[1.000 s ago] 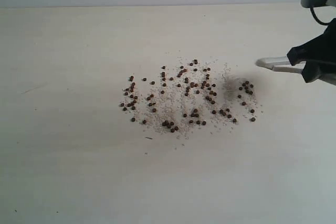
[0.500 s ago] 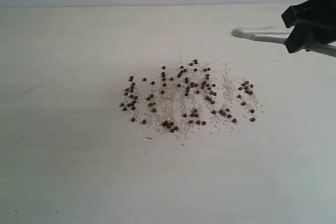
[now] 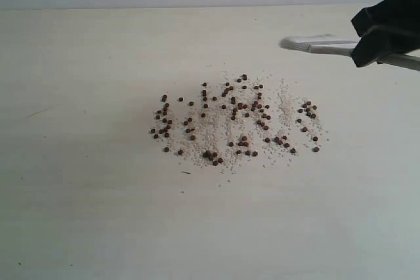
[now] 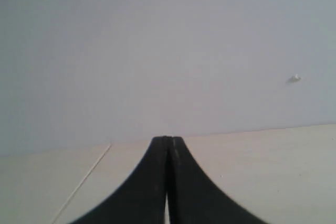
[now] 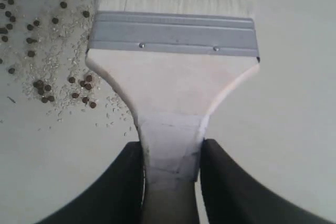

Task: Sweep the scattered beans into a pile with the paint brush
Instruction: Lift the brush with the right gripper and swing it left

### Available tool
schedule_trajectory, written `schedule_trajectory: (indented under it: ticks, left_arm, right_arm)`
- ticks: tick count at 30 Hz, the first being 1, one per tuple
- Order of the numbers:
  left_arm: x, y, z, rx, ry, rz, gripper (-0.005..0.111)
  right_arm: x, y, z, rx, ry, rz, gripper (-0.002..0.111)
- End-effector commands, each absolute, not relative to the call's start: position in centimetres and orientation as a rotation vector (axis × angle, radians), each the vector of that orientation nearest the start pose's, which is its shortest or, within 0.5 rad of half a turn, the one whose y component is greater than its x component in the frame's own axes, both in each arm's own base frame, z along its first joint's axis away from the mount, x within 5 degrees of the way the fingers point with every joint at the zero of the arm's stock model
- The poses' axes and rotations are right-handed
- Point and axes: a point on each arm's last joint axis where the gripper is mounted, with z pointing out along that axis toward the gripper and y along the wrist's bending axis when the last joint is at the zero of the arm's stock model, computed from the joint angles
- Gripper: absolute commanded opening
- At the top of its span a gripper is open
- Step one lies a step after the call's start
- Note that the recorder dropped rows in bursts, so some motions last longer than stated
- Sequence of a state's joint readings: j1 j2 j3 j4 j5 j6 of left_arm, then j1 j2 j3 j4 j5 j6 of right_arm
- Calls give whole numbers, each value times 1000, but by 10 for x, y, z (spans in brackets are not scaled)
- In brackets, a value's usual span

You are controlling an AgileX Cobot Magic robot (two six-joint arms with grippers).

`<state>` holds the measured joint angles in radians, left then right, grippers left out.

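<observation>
Dozens of small reddish-brown beans (image 3: pixel 236 119) lie scattered over the pale table, mixed with fine white grains; they also show in the right wrist view as beans (image 5: pixel 42 40). The paint brush (image 3: pixel 315 45) hangs flat in the air behind and to the right of them, bristles pointing left. Its cream handle, silver ferrule and pale bristles fill the right wrist view as paint brush (image 5: pixel 173 66). My right gripper (image 3: pixel 387 27) (image 5: pixel 170 153) is shut on its handle. My left gripper (image 4: pixel 168 142) is shut and empty, facing a wall. No pile shows.
The table (image 3: pixel 98 214) is a flat pale surface with a wall behind its far edge. A thin seam line (image 4: pixel 84 179) crosses the tabletop in the left wrist view.
My right gripper rose from table height and carried the brush up and to the left; its tip now reaches further left, above the far right of the beans. The beans have not moved.
</observation>
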<state>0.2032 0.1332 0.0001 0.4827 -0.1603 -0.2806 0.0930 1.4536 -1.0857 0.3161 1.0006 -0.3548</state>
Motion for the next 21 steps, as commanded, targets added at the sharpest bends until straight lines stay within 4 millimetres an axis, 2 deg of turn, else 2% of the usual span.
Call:
schedule_trajectory:
  ticks: [1, 6, 10, 11, 13, 16, 21]
  left_arm:
    - [65, -3, 233, 183, 1292, 267, 0]
    - [61, -10, 244, 204, 1164, 195, 0]
    - [60, -11, 246, -101, 1156, -295, 0]
    - [60, -11, 246, -150, 1154, -371, 0]
    - [60, -11, 246, -132, 1155, -343, 0]
    - [60, -11, 246, -47, 1157, -214, 0]
    - [51, -21, 260, 50, 976, -300, 0]
  right_arm:
    - [276, 51, 282, -464, 2732, 355, 0]
    - [276, 51, 282, -473, 2729, 353, 0]
    - [275, 52, 283, -489, 2726, 380, 0]
    - [274, 54, 283, -506, 2726, 404, 0]
    - [271, 57, 283, -549, 2733, 458, 0]
    - [271, 57, 283, -557, 2727, 465, 0]
    - [285, 59, 279, -564, 2734, 467, 0]
